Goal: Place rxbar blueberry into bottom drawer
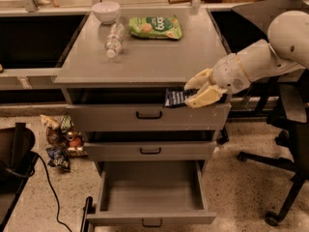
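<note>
Gripper (189, 94) sits at the front right edge of the cabinet (145, 57), just below top level and in front of the top drawer (116, 117). Its two tan fingers (206, 96) are clamped on the right end of the snack bar (174, 98), one above and one below. The bar is dark navy w/ small white print, held roughly level and off the cabinet top, and it hangs over the top drawer's front lip. The white arm (256, 62) comes in from the right.

Top drawer and middle drawer (116, 151) are each pulled out a little. Bottom drawer (152, 190) is pulled well out w/ its inside visible, well below the bar and a bit left of it, and has a small dark handle (152, 223) on the front.

At the back of the cabinet top are a white bowl (106, 11), a clear water bottle (114, 38) lying on its side and a green chip bag (155, 27), all well apart from the gripper.

Floor: pile of wrappers and cans (62, 140) left of the cabinet, w/ a black cable (48, 187) nearby. A black chair (289, 144) stands at right.
</note>
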Action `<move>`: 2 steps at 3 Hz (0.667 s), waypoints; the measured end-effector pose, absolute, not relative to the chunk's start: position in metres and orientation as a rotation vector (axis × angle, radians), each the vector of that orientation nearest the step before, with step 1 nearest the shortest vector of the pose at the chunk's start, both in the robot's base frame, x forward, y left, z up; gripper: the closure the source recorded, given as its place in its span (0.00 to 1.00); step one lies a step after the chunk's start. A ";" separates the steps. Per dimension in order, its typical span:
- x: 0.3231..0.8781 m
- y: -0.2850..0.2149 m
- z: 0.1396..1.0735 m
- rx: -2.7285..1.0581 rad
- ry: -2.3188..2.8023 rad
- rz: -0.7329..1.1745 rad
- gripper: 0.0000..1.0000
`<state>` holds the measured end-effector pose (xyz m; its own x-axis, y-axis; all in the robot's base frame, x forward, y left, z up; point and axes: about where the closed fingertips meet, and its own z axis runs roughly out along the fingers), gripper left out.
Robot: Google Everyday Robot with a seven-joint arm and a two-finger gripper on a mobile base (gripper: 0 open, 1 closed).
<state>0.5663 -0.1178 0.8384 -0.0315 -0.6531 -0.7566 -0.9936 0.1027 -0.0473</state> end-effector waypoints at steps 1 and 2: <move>0.566 -0.118 0.838 -1.616 1.753 0.691 1.00; 0.561 -0.125 0.803 -1.573 1.782 0.750 1.00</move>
